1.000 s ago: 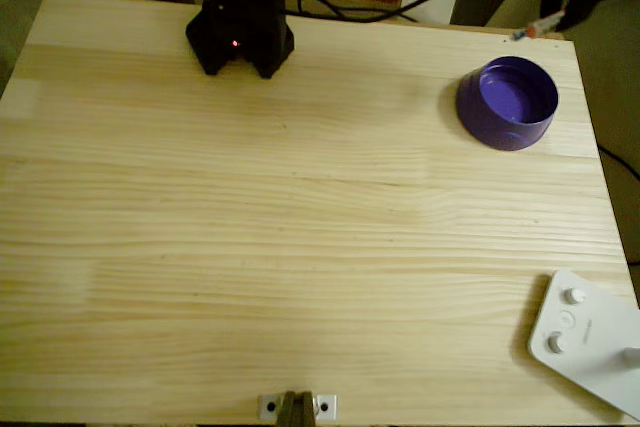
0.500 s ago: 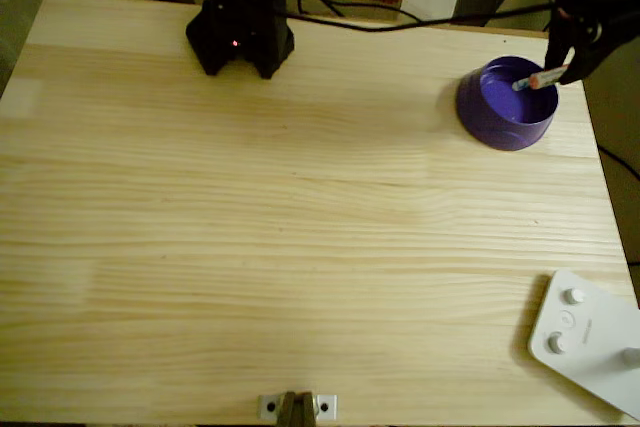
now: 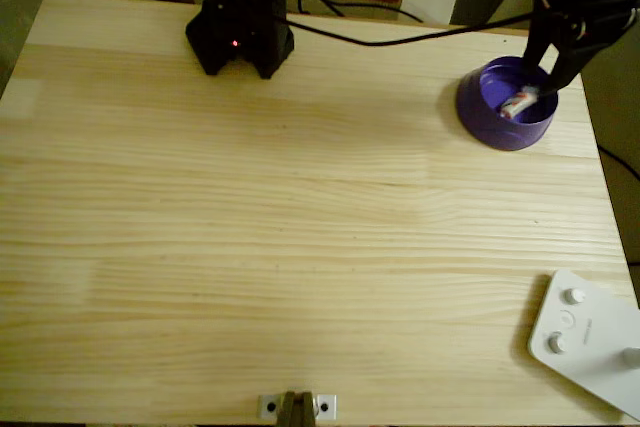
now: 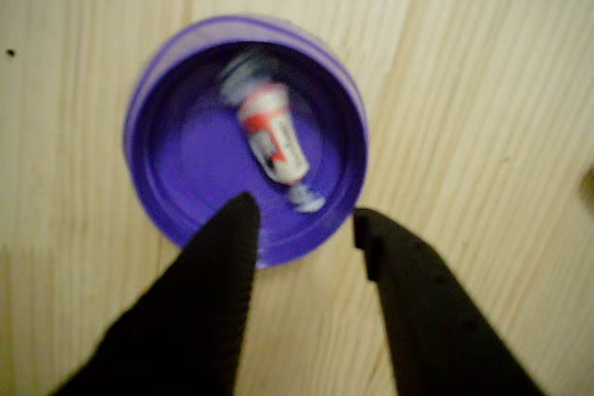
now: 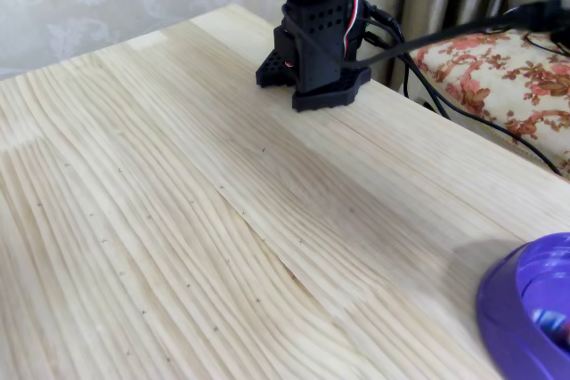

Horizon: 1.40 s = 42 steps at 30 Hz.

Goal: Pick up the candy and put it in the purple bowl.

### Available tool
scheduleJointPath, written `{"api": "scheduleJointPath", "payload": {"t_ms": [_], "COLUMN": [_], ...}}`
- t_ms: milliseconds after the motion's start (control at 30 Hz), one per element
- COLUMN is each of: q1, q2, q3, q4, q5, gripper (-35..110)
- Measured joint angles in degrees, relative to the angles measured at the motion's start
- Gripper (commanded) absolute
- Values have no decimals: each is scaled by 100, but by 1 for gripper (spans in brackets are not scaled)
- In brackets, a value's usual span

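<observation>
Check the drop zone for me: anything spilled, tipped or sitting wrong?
Nothing stands out. The candy lies inside the purple bowl, which sits upright on the table; the gripper hangs open above it.

Arm colour: we see black all over, matt plastic, in the overhead and fixed views.
Base [image 5: 313, 64]: we note a blocky black housing with splayed feet on the wood; its side carries rows of small holes.
Base light: we spot one small red dot glowing on the base [image 3: 235, 44] in the overhead view.
Cables: we count black leads [image 5: 445, 37] running from the base off the table edge, plus thin red and white wires near the top of the housing.
Gripper [image 4: 306, 220]: we see two black fingers, broad at the root and tapering to blunt tips, plain surfaces without markings.
</observation>
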Motion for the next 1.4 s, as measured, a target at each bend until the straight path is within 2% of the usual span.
{"api": "scheduleJointPath", "payload": {"t_ms": [133, 367, 700, 1033, 1400], "q1": [-26, -97, 123, 1037, 3138], "q2": [0, 141, 2092, 5106, 8420], "q3": [0, 18, 1204, 2918, 4957], "q4": [0, 0, 0, 18, -35], "q5": [105, 369, 879, 1213, 1107], "gripper": [24, 1, 0, 0, 0]}}
